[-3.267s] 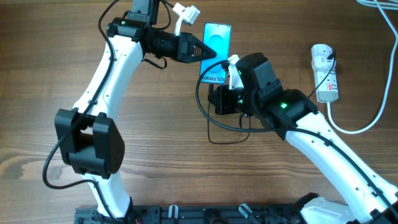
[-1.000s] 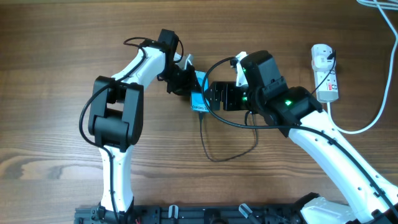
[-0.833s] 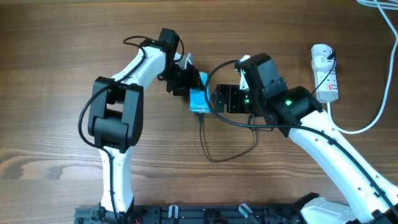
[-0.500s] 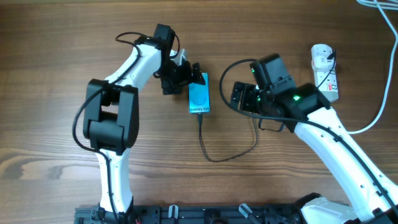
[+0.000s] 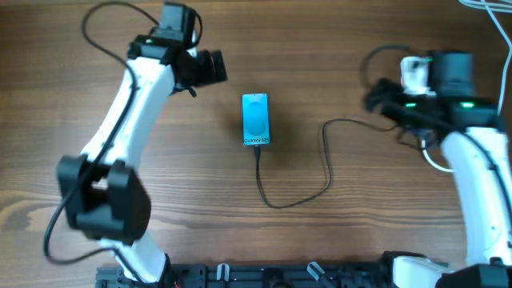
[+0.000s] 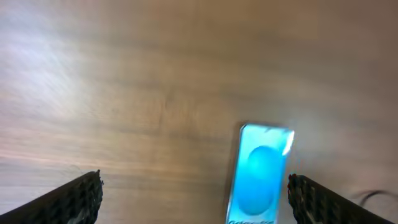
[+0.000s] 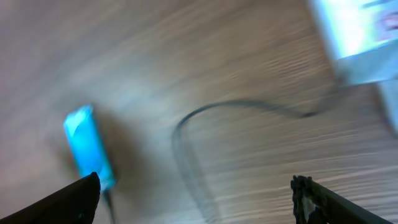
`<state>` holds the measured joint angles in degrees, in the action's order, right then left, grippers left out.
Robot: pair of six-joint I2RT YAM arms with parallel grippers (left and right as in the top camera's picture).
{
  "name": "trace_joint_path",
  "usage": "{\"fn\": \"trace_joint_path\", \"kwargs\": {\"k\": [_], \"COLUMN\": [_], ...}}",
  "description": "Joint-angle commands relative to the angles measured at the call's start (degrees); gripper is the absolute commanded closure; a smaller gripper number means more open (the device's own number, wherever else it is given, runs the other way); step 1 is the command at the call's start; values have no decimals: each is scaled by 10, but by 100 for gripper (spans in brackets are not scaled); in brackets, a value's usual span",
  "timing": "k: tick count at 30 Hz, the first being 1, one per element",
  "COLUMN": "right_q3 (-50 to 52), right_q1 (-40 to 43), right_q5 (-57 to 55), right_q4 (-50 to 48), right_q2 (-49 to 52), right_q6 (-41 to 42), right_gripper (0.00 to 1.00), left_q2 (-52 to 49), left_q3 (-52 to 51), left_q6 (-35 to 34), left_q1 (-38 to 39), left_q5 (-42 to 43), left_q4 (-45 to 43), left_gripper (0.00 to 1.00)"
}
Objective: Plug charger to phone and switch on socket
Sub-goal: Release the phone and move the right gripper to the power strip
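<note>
The phone [image 5: 255, 118], cyan screen up, lies flat on the wooden table. The charger [image 5: 326, 164] is a thin black cable whose tip meets the phone's near end, loops to the right and runs off toward the right arm. The socket [image 5: 411, 69] is mostly hidden under the right arm; it shows as a blurred white block [image 7: 356, 30] in the right wrist view. My left gripper [image 5: 213, 68] hangs open up-left of the phone [image 6: 260, 175], holding nothing. My right gripper [image 5: 378, 96] is open beside the socket, with the cable [image 7: 186, 146] and phone [image 7: 87, 148] below it.
A white mains cord [image 5: 436, 164] curves beside the right arm and another white stretch crosses the top right corner [image 5: 490, 10]. A black rail [image 5: 240, 276] runs along the table's front edge. Both wrist views are motion-blurred.
The left gripper opened, let go of the phone and drew back up-left. The right arm swung right to the socket. The phone now lies flat alone with the cable at its end.
</note>
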<state>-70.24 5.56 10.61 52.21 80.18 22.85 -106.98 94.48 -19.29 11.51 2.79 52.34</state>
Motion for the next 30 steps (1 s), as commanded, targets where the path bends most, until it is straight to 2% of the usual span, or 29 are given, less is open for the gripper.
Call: {"fn": "trace_joint_path", "kwargs": {"k": [1, 5, 8, 20, 30], "right_q3": [-13, -13, -13, -13, -13], "right_q1": [96, 175, 205, 232, 222], "right_q5": [-30, -146, -181, -117, -82], "right_q4": [-24, -83, -120, -282, -328], "right_q2": [3, 19, 55, 271, 326], "right_q6": [-31, 14, 20, 26, 26], "right_gripper": [0, 0, 0, 0, 0], "left_q2": [11, 11, 11, 11, 11], "left_q3": [0, 0, 0, 0, 0], "left_q6": [-11, -11, -11, -11, -11], "left_q1": [-1, -1, -1, -1, -1], "left_q5": [-27, -27, -27, -27, -27], "left_q4": [-5, -4, -4, -5, -5], "left_gripper": [0, 0, 0, 0, 0]}}
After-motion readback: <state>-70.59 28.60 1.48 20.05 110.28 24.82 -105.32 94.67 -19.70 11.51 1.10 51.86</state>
